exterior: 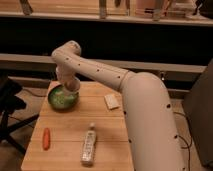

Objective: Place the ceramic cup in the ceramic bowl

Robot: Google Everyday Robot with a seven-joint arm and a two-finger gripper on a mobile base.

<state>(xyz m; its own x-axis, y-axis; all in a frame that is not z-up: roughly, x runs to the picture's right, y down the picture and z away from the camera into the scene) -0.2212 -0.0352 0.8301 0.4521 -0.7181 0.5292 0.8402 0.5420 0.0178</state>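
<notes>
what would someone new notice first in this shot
The big white robot arm fills the right side and bends over the wooden table, with its gripper down at the green ceramic bowl at the table's back left. Nearer the front lie a clear bottle and an orange carrot.

white arm (145,100) of thick rounded segments, small dark dots along its shell, fingers (71,89) just over the bowl (51,101).
</notes>
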